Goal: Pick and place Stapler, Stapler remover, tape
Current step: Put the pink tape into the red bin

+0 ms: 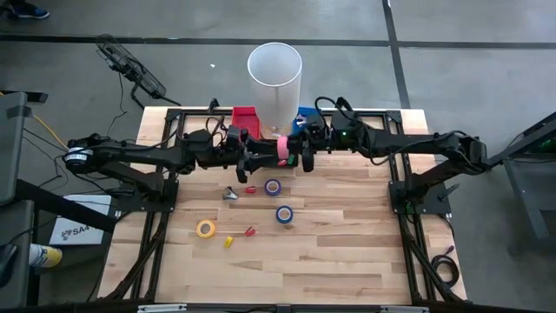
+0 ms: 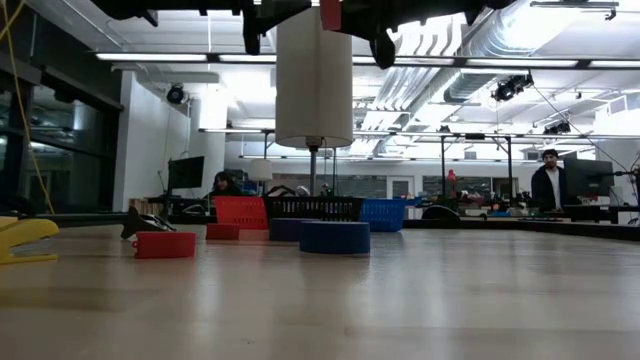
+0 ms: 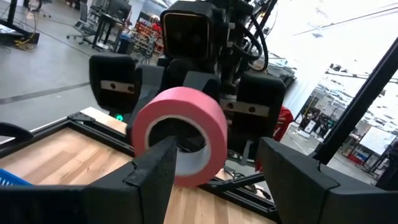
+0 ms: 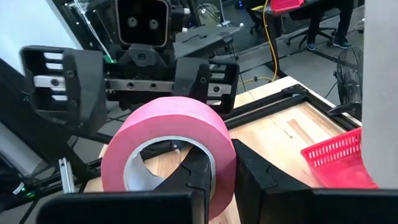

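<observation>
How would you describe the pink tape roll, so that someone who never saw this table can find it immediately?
Start at the tall white cylinder standing at the table's far edge. Just in front of its base the two arms meet, and the pink tape roll hangs there above the wood, pinched through its wall by the right tool, facing the open left tool. The yellow roll and two blue rolls lie flat on the table.

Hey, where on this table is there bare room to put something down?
The front strip of the table, below the yellow tape, is bare, and so is the right side past the blue tape. The middle is scattered with small items, and the back edge is crowded by the baskets and the white cylinder.
</observation>
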Action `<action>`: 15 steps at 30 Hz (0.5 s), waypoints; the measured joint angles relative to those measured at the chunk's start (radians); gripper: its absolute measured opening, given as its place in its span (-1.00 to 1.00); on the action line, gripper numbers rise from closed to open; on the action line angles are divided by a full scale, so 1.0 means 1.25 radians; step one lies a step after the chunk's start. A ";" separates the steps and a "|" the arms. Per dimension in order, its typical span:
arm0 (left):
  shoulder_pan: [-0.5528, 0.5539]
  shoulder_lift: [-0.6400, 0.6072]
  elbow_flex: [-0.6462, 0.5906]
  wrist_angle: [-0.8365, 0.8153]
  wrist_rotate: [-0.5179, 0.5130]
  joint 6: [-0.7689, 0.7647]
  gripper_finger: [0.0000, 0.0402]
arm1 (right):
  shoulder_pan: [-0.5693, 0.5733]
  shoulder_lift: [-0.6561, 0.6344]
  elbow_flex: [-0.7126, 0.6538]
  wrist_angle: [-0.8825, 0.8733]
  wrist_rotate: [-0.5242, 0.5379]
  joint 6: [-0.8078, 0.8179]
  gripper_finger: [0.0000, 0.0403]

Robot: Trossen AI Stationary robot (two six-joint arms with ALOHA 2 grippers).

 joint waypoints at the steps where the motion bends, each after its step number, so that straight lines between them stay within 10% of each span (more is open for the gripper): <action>1: 0.000 0.000 0.000 0.000 0.000 0.000 0.12 | 0.001 0.006 0.000 0.011 0.001 0.010 -0.85; 15: 0.000 0.000 0.000 -0.004 0.002 0.001 0.12 | 0.003 0.062 0.000 0.124 0.029 0.060 -0.85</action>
